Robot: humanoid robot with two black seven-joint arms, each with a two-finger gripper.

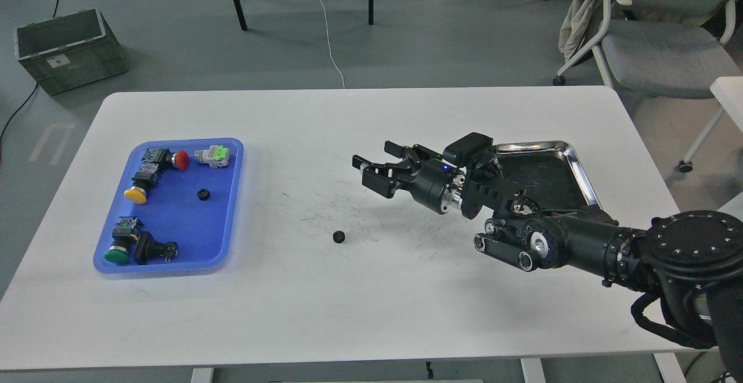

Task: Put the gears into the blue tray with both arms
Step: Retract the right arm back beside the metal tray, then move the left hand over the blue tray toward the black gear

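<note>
A tiny black gear [339, 236] lies alone on the white table near its middle. A second gear [203, 194] rests inside the blue tray [229, 220] at the left. My right gripper [374, 161] hangs open and empty above the table, up and to the right of the loose gear, clear of it. Its arm comes in from the lower right. My left arm and gripper are out of view.
Several push-button switches with red [181, 160], yellow [135, 195] and green [116, 255] caps lie in the blue tray. A shiny steel tray [574, 162] sits at the right, partly behind my right arm. A chair [656, 46] stands beyond the table's far right corner.
</note>
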